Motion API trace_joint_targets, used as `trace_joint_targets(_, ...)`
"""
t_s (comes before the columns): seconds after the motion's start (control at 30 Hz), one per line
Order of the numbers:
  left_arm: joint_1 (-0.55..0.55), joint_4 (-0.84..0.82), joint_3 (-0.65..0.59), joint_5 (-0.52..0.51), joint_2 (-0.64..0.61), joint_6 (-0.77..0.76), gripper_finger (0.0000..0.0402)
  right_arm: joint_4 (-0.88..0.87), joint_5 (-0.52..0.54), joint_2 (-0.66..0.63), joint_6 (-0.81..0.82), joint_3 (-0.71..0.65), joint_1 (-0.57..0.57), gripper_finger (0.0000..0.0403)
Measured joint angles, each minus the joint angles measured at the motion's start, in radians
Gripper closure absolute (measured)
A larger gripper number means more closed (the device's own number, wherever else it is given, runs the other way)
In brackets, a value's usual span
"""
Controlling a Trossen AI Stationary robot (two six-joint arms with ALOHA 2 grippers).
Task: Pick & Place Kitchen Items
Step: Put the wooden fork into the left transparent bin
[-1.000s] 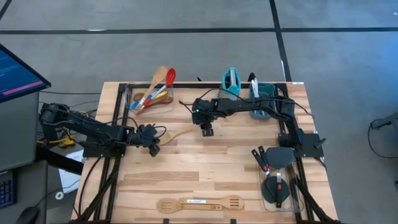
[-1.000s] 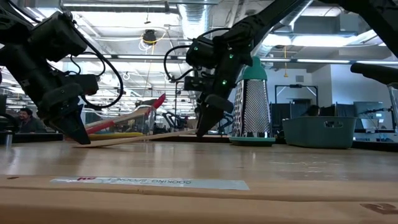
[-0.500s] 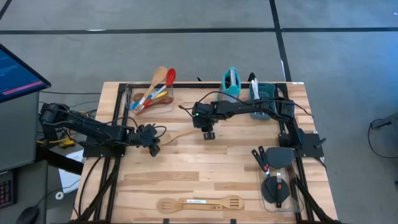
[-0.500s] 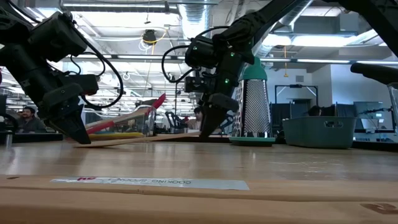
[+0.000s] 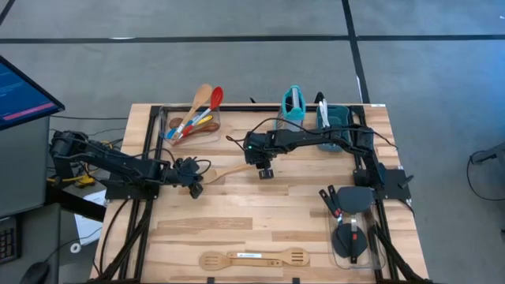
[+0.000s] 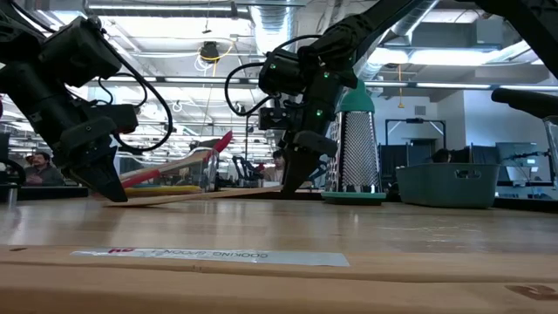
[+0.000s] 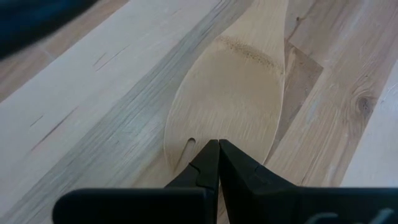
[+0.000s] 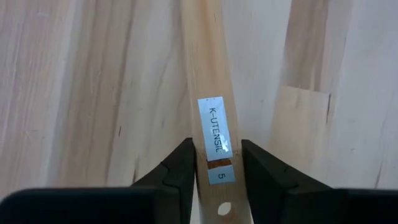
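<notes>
since a second ago the right gripper [image 5: 266, 171] has been brought a little toward the table's middle and lowered over the handle end of the wooden spatula [image 5: 229, 170], and its fingers [image 8: 177, 171] have been drawn in until they stand on either side of the handle, touching or nearly touching it; a firm grip cannot be told. the left gripper [image 5: 195, 189] is unchanged, its jaws clenched together with the tips set on the spatula's broad blade, beside the slot. the spatula is seen as pale wood, lying flat near the middle of the table [image 5: 260, 213], with a small blue label near the handle's end. behind it, coloured spoons [image 5: 197, 118] are held in a clear container [image 5: 189, 125], and a teal grater [image 6: 353, 144] is stood upright beside a teal bin [image 6: 446, 184]. a second wooden spatula [image 5: 254, 257] is laid near the front edge, and black spatulas [image 5: 347, 225] lie at the right side. a person is seen far behind at the left in the low view.
</notes>
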Motion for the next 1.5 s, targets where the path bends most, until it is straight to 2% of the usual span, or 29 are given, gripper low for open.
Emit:
trace_joint_targets(0.53, 0.000, 0.035, 0.010, -0.019, 0.001, 0.000, 0.0400, -0.016, -0.002, 0.000, 0.008, 0.000, 0.000, 0.0305)
trace_joint_targets(0.63, 0.000, 0.041, 0.033, -0.011, -0.014, 0.057, 0.0400, -0.003, 0.002, 0.000, 0.022, 0.001, 0.000, 0.0307)
trace_joint_targets(0.8, -0.001, 0.048, 0.065, -0.020, -0.091, 0.160, 0.0400, -0.005, 0.005, -0.002, 0.021, 0.002, -0.003, 0.0307)
trace_joint_targets(1.1, -0.001, 0.053, 0.087, -0.049, -0.338, 0.285, 0.0400, -0.003, -0.020, -0.013, 0.015, 0.006, 0.003, 0.0307)
trace_joint_targets(1.3, 0.000, 0.050, 0.089, -0.084, -0.458, 0.356, 0.0400, -0.005, -0.029, -0.081, 0.018, 0.015, 0.023, 0.0307)
trace_joint_targets(1.5, 0.000, 0.043, 0.089, -0.203, -0.522, 0.432, 0.0400, 0.003, -0.024, -0.172, 0.038, 0.013, 0.021, 0.0307)
